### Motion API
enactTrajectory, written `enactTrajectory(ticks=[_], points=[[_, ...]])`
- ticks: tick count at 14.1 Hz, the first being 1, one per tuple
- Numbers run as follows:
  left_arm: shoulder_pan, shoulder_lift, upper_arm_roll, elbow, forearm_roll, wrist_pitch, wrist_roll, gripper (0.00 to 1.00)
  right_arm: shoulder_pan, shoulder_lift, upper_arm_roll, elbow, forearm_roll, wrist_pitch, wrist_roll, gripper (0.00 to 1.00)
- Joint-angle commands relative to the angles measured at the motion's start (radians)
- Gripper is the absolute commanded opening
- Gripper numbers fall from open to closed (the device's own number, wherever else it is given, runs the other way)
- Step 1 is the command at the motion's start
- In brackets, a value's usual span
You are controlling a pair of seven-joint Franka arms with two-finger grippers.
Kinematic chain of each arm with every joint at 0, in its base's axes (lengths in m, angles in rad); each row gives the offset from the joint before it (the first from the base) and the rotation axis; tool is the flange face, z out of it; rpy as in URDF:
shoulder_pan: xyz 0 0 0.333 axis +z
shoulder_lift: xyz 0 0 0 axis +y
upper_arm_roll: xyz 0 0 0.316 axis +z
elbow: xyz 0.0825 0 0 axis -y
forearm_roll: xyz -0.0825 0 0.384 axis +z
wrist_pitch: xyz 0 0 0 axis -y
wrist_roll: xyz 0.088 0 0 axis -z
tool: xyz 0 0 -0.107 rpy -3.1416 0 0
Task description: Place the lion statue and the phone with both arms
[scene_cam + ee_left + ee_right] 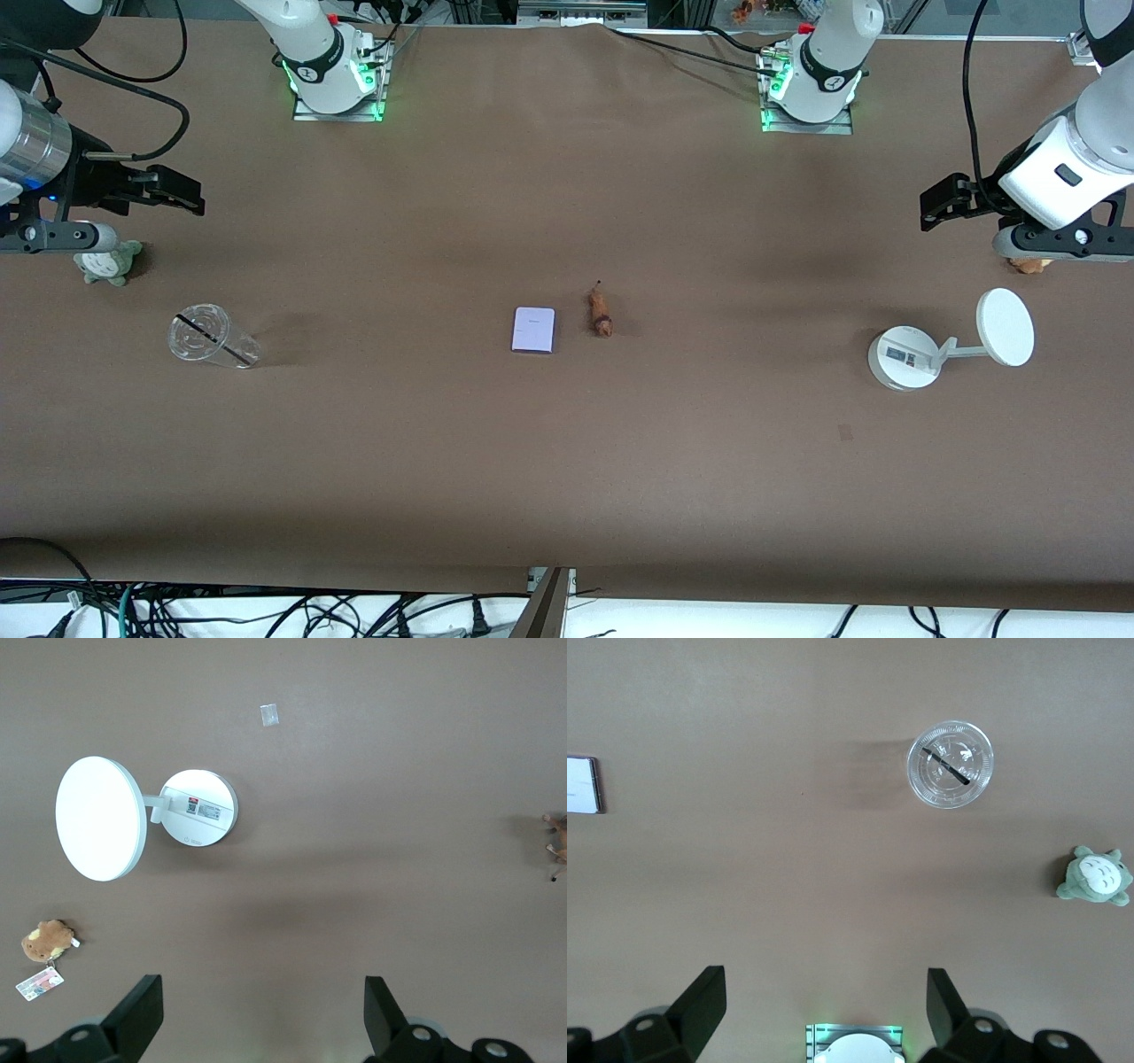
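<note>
The phone [533, 330], a flat pale lavender rectangle, lies at the middle of the table; its edge shows in the right wrist view [583, 785]. The lion statue [601, 312], a tiny orange-brown figurine with a dark tail tip, lies beside it toward the left arm's end; part of it shows in the left wrist view [557, 839]. My left gripper [941, 202] hangs open and empty in the air at its end of the table [263, 1014]. My right gripper [177, 191] hangs open and empty at the other end [826, 1010].
A white round-based stand with a disc [952, 346] and a brown plush toy with a card tag [46, 941] are at the left arm's end. A clear plastic cup with a dark straw [209, 337] and a grey-green plush toy [108, 263] are at the right arm's end.
</note>
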Motion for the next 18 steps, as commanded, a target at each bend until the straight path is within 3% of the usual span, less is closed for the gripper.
enactTrajectory(ticks=[1, 3, 6, 10, 14, 18], points=[[0.004, -0.012, -0.008, -0.011, 0.011, -0.016, 0.020, 1.00, 0.008, 0.012, -0.006, 0.031, 0.009, -0.013, -0.004, 1.00], [-0.010, -0.011, -0.009, -0.015, 0.001, -0.021, 0.004, 1.00, 0.009, 0.012, -0.005, 0.029, 0.009, -0.015, -0.004, 1.00], [-0.010, 0.023, -0.089, -0.011, -0.002, -0.005, -0.127, 1.00, 0.017, 0.022, -0.005, 0.029, 0.008, -0.019, -0.004, 1.00], [-0.012, 0.107, -0.276, -0.009, -0.002, 0.085, -0.446, 1.00, 0.019, 0.022, -0.005, 0.029, 0.005, -0.015, -0.004, 1.00], [-0.024, 0.270, -0.405, -0.011, 0.006, 0.322, -0.707, 1.00, 0.022, 0.026, -0.005, 0.029, 0.003, -0.015, -0.002, 1.00], [-0.128, 0.434, -0.401, -0.022, 0.021, 0.562, -0.906, 1.00, 0.064, 0.034, -0.005, 0.029, -0.041, -0.009, 0.012, 1.00]])
